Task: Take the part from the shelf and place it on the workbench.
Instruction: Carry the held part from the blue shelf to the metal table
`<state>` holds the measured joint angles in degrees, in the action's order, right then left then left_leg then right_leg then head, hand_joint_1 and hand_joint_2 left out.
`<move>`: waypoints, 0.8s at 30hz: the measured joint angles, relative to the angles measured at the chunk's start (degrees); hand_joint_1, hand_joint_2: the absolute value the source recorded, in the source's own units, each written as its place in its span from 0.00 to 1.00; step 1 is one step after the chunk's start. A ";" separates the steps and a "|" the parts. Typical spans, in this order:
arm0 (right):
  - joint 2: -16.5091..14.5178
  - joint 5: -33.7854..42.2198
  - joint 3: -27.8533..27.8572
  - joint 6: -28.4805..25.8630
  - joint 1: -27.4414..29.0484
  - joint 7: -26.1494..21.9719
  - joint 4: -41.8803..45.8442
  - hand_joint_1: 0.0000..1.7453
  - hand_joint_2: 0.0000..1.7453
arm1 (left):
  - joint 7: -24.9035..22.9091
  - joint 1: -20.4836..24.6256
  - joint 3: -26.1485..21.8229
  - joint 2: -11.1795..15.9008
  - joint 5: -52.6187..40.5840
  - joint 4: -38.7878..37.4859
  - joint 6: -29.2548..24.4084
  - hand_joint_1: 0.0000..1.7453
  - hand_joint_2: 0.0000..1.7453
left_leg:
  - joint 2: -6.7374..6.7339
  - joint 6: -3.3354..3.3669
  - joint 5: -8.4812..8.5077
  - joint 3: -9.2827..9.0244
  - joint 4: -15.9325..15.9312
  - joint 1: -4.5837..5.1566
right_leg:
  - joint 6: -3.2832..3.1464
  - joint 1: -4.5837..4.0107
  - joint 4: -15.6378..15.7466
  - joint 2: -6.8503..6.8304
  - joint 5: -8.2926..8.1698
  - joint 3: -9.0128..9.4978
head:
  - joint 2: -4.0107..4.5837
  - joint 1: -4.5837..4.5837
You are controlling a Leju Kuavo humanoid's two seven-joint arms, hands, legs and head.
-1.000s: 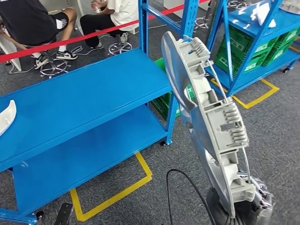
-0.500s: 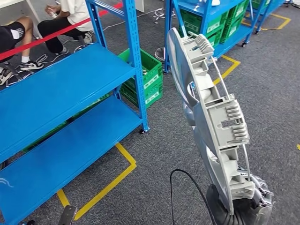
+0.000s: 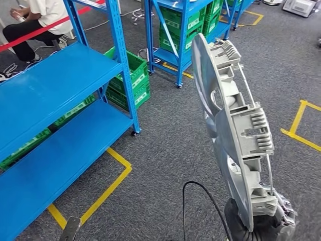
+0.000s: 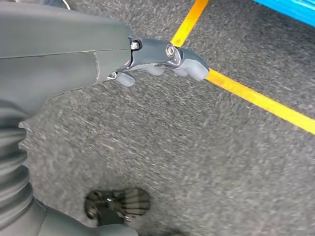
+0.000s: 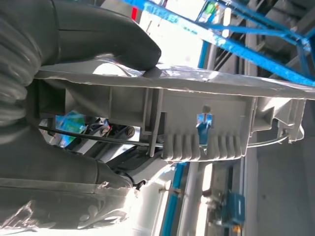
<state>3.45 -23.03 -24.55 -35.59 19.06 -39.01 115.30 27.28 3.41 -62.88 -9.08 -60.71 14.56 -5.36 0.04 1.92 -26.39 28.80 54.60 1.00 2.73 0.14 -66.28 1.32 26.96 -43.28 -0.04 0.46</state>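
**Carry step — part in hand, off the shelf**

Right hand (image 3: 272, 221) grips the grey part (image 3: 232, 125) at its lower end, holding it upright over the carpet, apart from the blue shelf (image 3: 49, 85). Left hand (image 4: 163, 56) hangs empty, fingers loosely spread. Next — find the tabletop, keep the part steady.

The right hand (image 3: 278, 213) has dark metallic fingers above a wrist wrapped in a black ribbed, rubber-like cover, and a thin black cable (image 3: 196, 193) curves in an arc beside this cover. In the left wrist view, the left hand (image 4: 156, 56) has a smooth dark grey shell, jointed grey fingers (image 4: 185, 61) with two small round silver screws, and a ribbed grey cover at the wrist. In the right wrist view, the same ribbed cover and a smooth, thick dark grey thumb (image 5: 104, 37) appear.
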 joint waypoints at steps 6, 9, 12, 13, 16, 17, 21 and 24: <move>0.00 -1.64 0.56 -1.61 0.97 0.46 0.74 1.00 1.00 | 0.02 -0.41 0.27 0.18 -0.86 0.00 0.58 0.00 1.00 | -4.73 -1.28 4.21 6.30 0.97 -0.13 | 2.40 1.38 -2.82 -2.84 -0.24 7.94 | 0.00 -0.21; 0.00 -2.04 0.79 -2.29 1.48 0.63 1.09 1.00 1.00 | -0.03 -0.49 0.53 0.36 -1.35 0.00 0.55 0.00 1.00 | -6.04 -2.25 5.44 7.84 2.32 -0.34 | 1.60 0.92 7.11 -4.32 2.74 14.89 | 0.00 0.09; 0.00 -2.22 1.08 -2.88 2.21 0.72 1.31 1.00 1.00 | -0.07 -0.63 0.84 0.06 -1.80 -0.01 0.46 0.00 1.00 | -5.67 -3.34 5.43 8.10 2.77 -1.08 | -0.73 0.42 7.41 -2.99 1.85 13.49 | 0.02 0.25; 0.00 -2.24 1.17 -3.04 2.33 0.70 1.38 1.00 1.00 | -0.07 -0.77 0.96 -0.07 -2.00 -0.02 0.46 0.00 1.00 | -4.39 -3.73 3.60 8.48 3.92 -1.23 | -1.34 0.42 7.43 -2.61 1.18 12.87 | 0.02 0.30; 0.00 -2.27 1.28 -3.36 2.65 0.68 1.50 1.00 1.00 | -0.07 -1.23 1.25 -0.36 -2.39 -0.08 0.45 0.00 1.00 | -0.72 -4.01 -5.34 10.92 13.59 -1.30 | -2.30 0.31 7.44 -0.78 -1.42 10.18 | 0.02 0.51; 0.00 -2.28 1.31 -3.50 2.81 0.68 1.52 1.00 1.00 | -0.07 -1.31 1.32 -0.37 -2.45 -0.09 0.44 0.00 1.00 | -0.40 -3.81 -6.95 11.42 16.89 -1.22 | -2.35 0.21 7.42 -0.02 -2.31 9.09 | 0.02 0.55; -0.06 -2.20 1.46 -4.18 3.45 0.69 1.63 1.00 1.00 | -0.07 -1.32 1.47 -0.35 -3.01 -0.09 0.42 0.00 1.00 | 1.34 -2.42 -3.68 4.49 12.58 -0.69 | -2.09 0.15 7.38 2.90 -5.66 5.07 | 0.02 0.55; -0.09 -2.05 1.64 -4.27 4.01 0.65 1.87 1.00 1.00 | -0.09 -1.30 1.52 -0.29 -3.31 -0.09 0.51 0.00 1.00 | 4.72 -1.90 -4.08 -3.12 1.71 -0.55 | -1.30 0.23 7.83 4.63 -8.04 3.69 | 0.01 0.56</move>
<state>3.37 -25.09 -22.90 -39.86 23.07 -38.36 117.16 27.19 2.11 -61.36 -9.37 -64.01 14.47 -4.85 4.76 0.02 -30.47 25.68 56.31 0.45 1.43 0.37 -58.44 5.95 18.92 -39.59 -0.03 1.03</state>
